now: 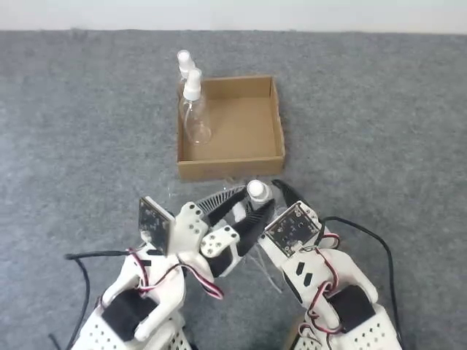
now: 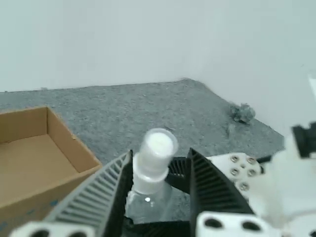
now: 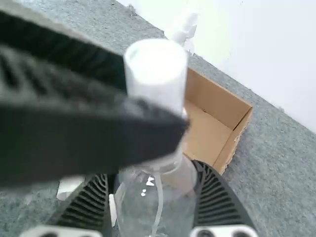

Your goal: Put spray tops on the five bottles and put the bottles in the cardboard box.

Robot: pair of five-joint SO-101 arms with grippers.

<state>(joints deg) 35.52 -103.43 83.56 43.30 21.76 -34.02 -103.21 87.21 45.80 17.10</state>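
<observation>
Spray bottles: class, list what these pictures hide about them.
Held bottle body: high view, hidden under the left pincer.
Its base: right wrist view, cut off by the frame edge.
Far spray bottle base: high view, behind the nearer spray bottle; inside the cardboard box or not, unclear.

**Clear plastic, dull card, rough grey pile**

Here's the bottle (image 3: pixel 168 197): clear glossy plastic, little glints on it. Its spray top (image 3: pixel 155 69) is smooth white plastic, matt. The right pincer (image 3: pixel 153 173) and left pincer (image 2: pixel 160 154) are both black plastic, ribbed on the inner faces, with smooth white plastic shells behind. The cardboard box (image 1: pixel 230 169) is plain brown card, dull. The counter (image 1: pixel 379 109) wears rough grey carpet-like cloth.
</observation>
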